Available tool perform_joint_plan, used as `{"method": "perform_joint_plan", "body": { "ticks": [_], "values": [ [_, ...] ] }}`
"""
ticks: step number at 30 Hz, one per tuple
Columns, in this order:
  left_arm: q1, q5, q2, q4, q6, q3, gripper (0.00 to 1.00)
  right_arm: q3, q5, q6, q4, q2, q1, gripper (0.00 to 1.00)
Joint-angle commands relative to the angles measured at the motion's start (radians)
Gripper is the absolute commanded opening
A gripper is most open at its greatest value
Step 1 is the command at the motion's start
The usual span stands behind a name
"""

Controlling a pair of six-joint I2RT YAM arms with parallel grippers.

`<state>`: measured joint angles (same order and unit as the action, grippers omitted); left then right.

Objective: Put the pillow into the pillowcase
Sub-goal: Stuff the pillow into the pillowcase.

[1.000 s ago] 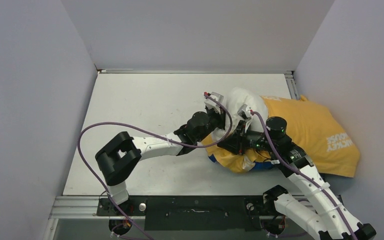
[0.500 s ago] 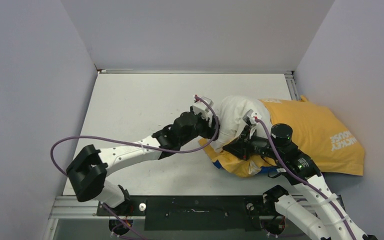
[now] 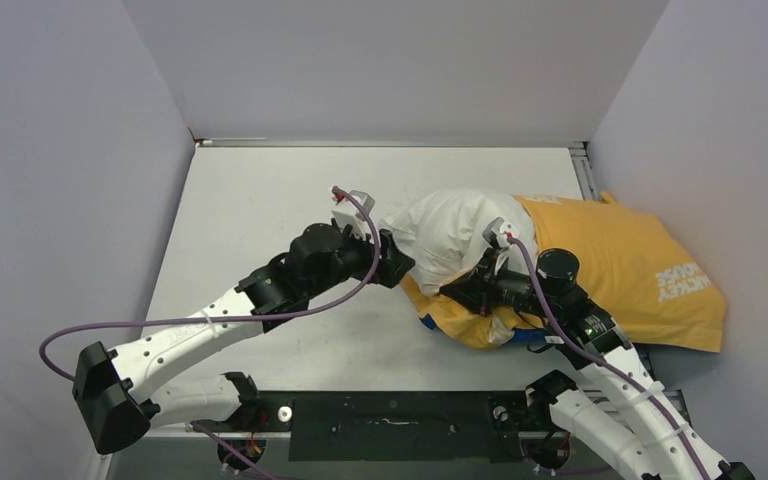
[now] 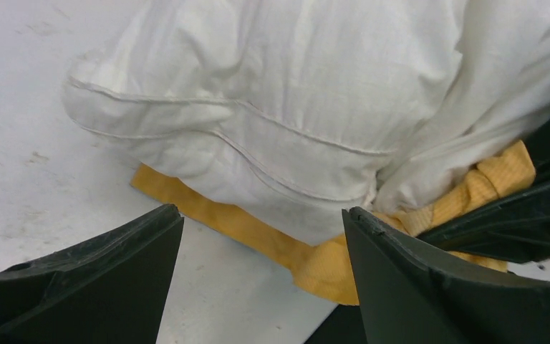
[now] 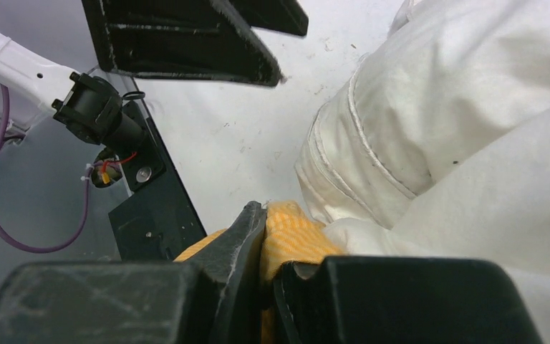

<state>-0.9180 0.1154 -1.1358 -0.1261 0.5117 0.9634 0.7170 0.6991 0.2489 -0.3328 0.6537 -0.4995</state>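
Note:
The off-white pillow lies right of the table's middle, its right part inside the orange-yellow pillowcase and its left end sticking out. A bit of the case's blue face shows underneath. My left gripper is open just left of the pillow's free end, holding nothing. In the left wrist view its gripper frames the pillow and the case's orange hem. My right gripper is shut on the pillowcase's bunched hem, pressed against the pillow.
Grey walls enclose the white table on the left, back and right; the pillowcase touches the right wall. The black mounting rail runs along the near edge. A purple cable loops beside the left arm.
My left gripper has opened, let go of the pillow and drawn back to the left. The pillow's free end has spread leftward. The right gripper stays shut on the hem.

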Motion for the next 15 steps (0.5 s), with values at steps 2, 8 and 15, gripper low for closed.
{"method": "perform_joint_plan", "body": {
  "ticks": [2, 8, 15],
  "values": [
    [-0.007, -0.266, -0.007, 0.199, 0.272, -0.088, 0.83, -0.016, 0.063, 0.034, 0.205, -0.039, -0.008, 0.05],
    [-0.014, -0.313, -0.030, 0.518, 0.546, -0.243, 0.75, -0.009, 0.077, 0.039, 0.209, -0.076, -0.009, 0.05],
    [-0.019, -0.220, -0.087, 0.891, 0.817, -0.419, 0.72, -0.053, 0.119, 0.114, 0.301, -0.106, -0.008, 0.05]
  ]
}}
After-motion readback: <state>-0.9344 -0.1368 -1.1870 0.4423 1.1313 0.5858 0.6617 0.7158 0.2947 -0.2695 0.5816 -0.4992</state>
